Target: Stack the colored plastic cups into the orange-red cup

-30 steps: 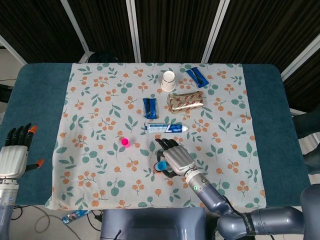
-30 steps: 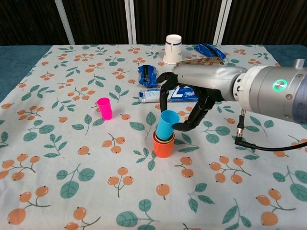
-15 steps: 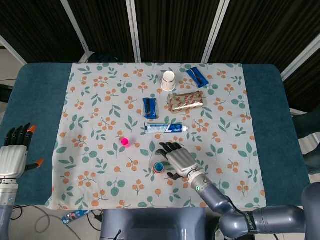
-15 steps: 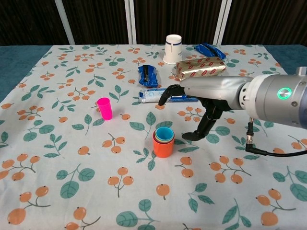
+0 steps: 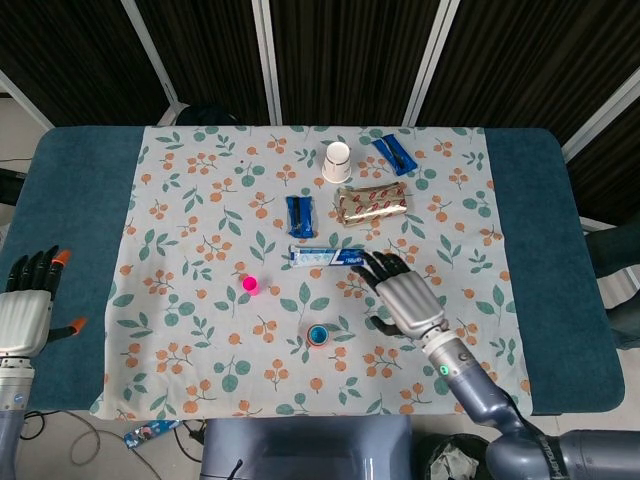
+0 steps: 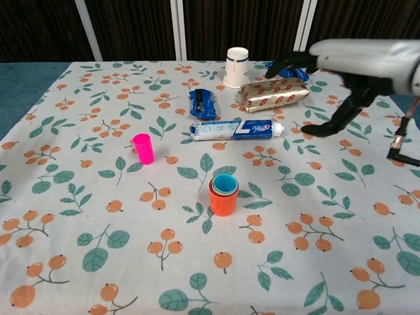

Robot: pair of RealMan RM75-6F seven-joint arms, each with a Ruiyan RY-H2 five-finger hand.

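Our right hand (image 5: 405,295) hangs above the cloth with nothing in it, its dark fingers (image 6: 292,60) spread apart and its pale, smooth metallic back turned up; it sits to the right of the stack and well apart from it. Our left hand (image 5: 28,305) hovers over the table's left end, black fingers with orange tips fanned out and holding nothing.

Near the middle of the table stands the orange-red cup (image 6: 223,199), a short glossy plastic cylinder with thinner cups nested inside, their rims showing as rings with the blue cup (image 6: 224,183) innermost. To its left, apart and upright, stands the pink cup (image 6: 143,148), slim and tapered.

Farther back lies a toothpaste tube (image 6: 235,129), long and flat, on its side. Beyond it are a crinkled dark blue packet (image 6: 201,104), a shiny gold foil-wrapped block (image 6: 274,93), an upturned white paper cup (image 6: 237,67) and a second blue packet (image 5: 394,153). All rest on a tablecloth (image 6: 85,216) printed with leaves and orange berries.
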